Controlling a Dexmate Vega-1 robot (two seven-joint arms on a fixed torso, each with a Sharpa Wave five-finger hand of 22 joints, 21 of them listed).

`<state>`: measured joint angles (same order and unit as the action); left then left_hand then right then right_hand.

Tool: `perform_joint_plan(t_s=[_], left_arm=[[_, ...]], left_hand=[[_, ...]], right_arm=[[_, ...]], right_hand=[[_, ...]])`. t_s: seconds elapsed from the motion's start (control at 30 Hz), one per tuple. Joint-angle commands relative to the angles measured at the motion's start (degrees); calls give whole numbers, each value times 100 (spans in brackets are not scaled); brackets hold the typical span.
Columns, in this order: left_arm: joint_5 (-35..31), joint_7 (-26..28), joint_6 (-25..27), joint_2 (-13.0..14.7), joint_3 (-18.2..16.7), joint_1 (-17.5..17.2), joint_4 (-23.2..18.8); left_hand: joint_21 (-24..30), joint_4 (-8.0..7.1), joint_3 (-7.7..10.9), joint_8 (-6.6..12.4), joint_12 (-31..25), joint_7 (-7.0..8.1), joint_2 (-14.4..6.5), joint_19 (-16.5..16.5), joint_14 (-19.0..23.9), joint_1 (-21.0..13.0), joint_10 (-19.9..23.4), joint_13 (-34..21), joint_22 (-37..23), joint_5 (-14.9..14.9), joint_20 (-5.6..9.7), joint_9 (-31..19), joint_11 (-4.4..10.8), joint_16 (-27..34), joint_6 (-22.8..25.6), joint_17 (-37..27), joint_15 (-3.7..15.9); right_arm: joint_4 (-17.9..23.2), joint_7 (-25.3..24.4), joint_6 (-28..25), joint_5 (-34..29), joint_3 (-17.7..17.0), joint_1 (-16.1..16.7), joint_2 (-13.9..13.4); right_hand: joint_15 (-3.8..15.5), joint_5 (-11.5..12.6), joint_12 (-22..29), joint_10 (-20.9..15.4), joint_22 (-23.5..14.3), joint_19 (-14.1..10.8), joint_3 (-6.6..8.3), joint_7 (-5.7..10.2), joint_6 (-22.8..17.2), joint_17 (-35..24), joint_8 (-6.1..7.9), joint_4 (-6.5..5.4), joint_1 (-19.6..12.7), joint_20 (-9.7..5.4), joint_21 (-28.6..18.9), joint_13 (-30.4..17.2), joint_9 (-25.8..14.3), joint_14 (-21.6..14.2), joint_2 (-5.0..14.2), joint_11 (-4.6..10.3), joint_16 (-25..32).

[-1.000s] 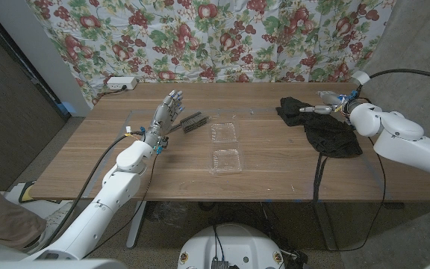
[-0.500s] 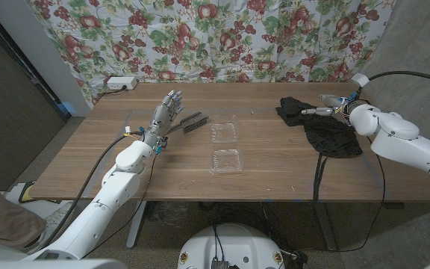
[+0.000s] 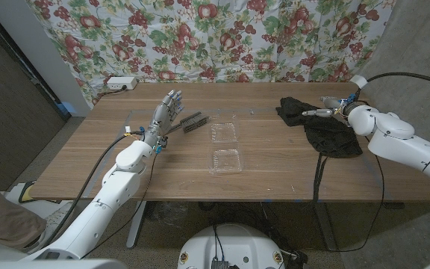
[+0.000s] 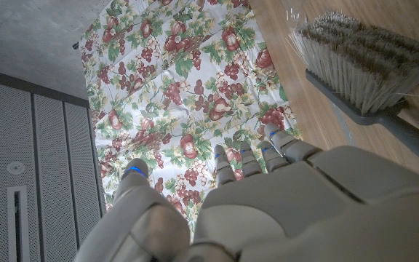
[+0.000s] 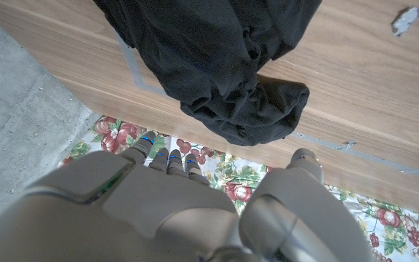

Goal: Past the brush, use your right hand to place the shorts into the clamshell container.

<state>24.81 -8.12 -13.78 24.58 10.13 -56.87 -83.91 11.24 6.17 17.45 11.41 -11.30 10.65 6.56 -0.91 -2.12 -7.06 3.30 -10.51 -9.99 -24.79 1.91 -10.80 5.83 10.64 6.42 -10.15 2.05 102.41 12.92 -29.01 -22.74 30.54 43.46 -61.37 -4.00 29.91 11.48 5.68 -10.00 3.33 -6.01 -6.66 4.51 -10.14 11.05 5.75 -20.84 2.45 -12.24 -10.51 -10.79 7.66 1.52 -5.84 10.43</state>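
White rounded arm shells, grey hands with blue-marked fingertips, black cables

Floral curtain (image 3: 215, 37) — wooden table (image 3: 275, 168)

The long-handled grey-bristled brush (image 4: 373, 69) is cut off at the left wrist view's edge. The crumpled black fabric shorts (image 5: 217, 58) likewise run beyond the right wrist view's edge.

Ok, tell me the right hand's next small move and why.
Probably lower the right hand onto the shorts and close on the fabric. It hovers open over their far end, holding nothing, and the clamshell container lies open and empty.
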Motion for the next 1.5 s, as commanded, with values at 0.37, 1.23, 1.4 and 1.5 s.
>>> perform_joint_plan(t_s=[0.37,1.23,1.4,1.5], left_arm=[[-20,82,21,8,-26,-106,-124],[-2,183,19,35,-32,-249,-295],[4,186,27,49,-32,-256,-326],[13,193,43,53,-34,-262,-344]], left_hand=[[0,35,19,1,-24,5,-19,-35,-53,-41,-31,-31,-13,-17,154,-10,11,7,-5,-18,384],[-1,50,11,9,-27,-4,-26,-40,-43,-49,-27,-31,-13,-17,165,-10,23,12,21,-18,394],[-1,52,10,7,-29,-7,-28,-41,-43,-50,-24,-31,-13,-18,165,-11,14,13,18,-18,400],[-1,54,9,8,-30,2,-29,-41,-43,-52,-21,-31,-13,-18,166,-11,11,13,22,-18,394]], right_arm=[[-186,59,-39,-77,138,-105,83],[-413,-21,-72,-31,214,-110,184],[-507,-8,-70,-54,274,-184,242],[-558,-5,-54,-99,322,-231,265]], right_hand=[[-35,68,46,4,-17,-58,-58,-147,9,-10,42,14,-60,4,24,-28,-24,18,-44,-44,10],[-8,132,68,-42,-17,-110,-79,-107,-50,-9,66,32,-102,11,29,-27,-24,-14,-48,-6,18],[-5,147,71,-48,-17,-121,-86,-111,-51,-8,65,36,-111,11,31,-27,-24,-19,-52,-15,17],[7,162,86,-87,-17,-142,-92,-102,-89,-8,78,38,-120,16,29,-26,-24,-53,-51,-2,28]])
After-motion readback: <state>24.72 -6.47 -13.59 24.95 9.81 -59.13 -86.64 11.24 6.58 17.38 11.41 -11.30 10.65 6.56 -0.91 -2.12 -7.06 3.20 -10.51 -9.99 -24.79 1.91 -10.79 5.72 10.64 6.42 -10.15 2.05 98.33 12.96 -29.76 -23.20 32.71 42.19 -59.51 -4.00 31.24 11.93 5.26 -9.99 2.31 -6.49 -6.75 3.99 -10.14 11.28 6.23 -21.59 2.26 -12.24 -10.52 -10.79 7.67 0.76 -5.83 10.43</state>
